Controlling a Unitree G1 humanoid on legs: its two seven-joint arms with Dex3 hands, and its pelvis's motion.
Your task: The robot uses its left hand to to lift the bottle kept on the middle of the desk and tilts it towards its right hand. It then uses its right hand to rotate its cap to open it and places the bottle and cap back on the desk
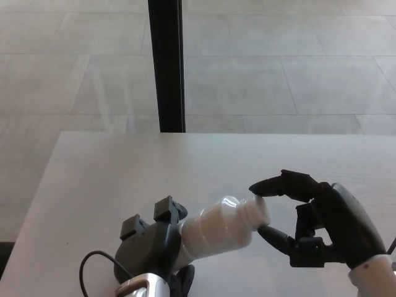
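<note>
A white plastic bottle (216,232) is held just above the pale desk (124,167), lying tilted with its neck pointing right. My left hand (148,244) is shut on its lower body at the bottom of the head view. The white cap (258,212) sits on the bottle's neck. My right hand (315,226) comes in from the right, with one finger lying on top of the cap and the thumb pressing its underside, so it pinches the cap. The bottle's base is hidden inside my left hand.
A black vertical post (166,62) stands behind the desk's far edge, with a tiled floor beyond it. A thin black cable (93,263) loops beside my left wrist. The desk's left edge runs diagonally at the lower left.
</note>
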